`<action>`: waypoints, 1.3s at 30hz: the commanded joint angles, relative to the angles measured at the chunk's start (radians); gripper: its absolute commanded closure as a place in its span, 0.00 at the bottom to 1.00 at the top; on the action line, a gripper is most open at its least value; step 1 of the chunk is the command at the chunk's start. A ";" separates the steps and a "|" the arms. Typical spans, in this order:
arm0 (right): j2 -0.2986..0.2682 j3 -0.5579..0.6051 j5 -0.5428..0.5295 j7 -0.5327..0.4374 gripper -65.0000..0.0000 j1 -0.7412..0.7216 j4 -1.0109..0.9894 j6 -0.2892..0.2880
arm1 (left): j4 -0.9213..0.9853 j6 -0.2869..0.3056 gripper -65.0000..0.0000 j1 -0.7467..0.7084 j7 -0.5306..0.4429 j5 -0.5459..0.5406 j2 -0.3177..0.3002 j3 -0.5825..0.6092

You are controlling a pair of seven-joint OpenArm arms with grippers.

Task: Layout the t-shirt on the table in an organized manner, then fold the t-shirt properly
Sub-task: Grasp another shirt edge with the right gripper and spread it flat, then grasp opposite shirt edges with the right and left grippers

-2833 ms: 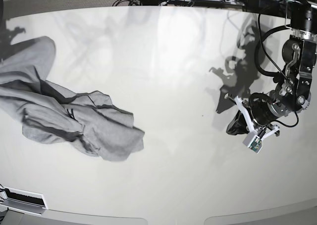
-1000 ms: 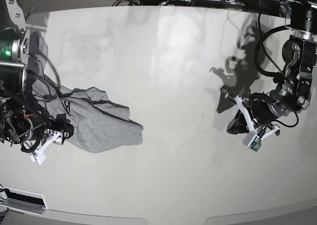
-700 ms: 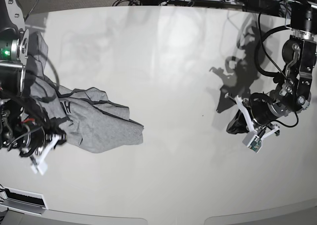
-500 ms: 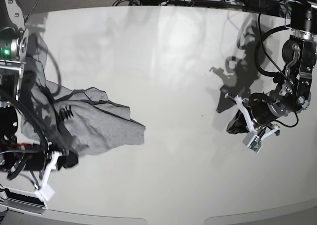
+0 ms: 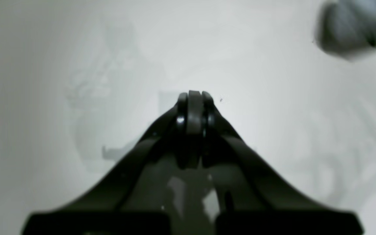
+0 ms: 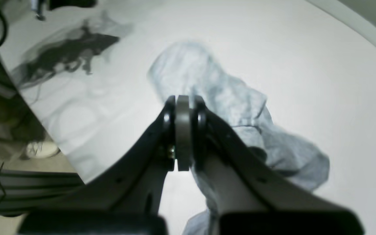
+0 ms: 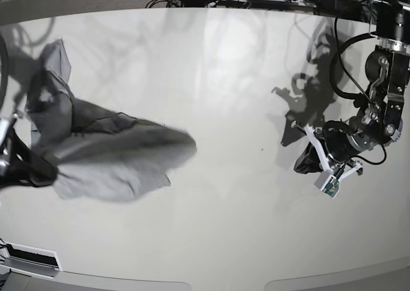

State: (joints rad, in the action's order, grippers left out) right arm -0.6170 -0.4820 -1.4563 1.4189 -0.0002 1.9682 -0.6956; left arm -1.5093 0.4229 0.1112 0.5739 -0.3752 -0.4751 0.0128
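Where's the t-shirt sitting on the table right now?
In the base view the t-shirt is bunched at the table's left side, by the right gripper, far from the left gripper across the table.

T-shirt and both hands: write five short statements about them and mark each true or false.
1. The t-shirt lies flat and spread out. False: it is bunched and partly lifted.
2. The right hand is shut on the t-shirt. True.
3. The left hand holds cloth. False: it is shut on nothing.
4. The left hand hangs over bare table, apart from the t-shirt. True.
5. The t-shirt is at the table's middle. False: it is by the base view's left edge.
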 commanded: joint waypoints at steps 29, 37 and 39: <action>-0.010 -0.224 0.710 -0.208 0.92 0.471 -0.044 0.240 | -0.015 0.192 1.00 0.054 -0.019 -0.270 -0.004 0.044; -0.015 -0.227 0.848 -0.230 0.60 0.395 -0.044 0.288 | -0.015 0.192 1.00 0.075 -0.020 -0.253 -0.005 0.073; -0.015 -0.227 0.884 -0.230 0.60 0.346 -0.044 0.320 | -0.015 0.191 1.00 0.075 -0.021 -0.227 -0.004 0.073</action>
State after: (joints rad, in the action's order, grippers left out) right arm -0.6071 -0.6998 -0.5644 1.2072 0.3511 1.9144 -0.3737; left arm -1.5089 0.6106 0.1642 0.5770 -0.5873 -0.4679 0.0925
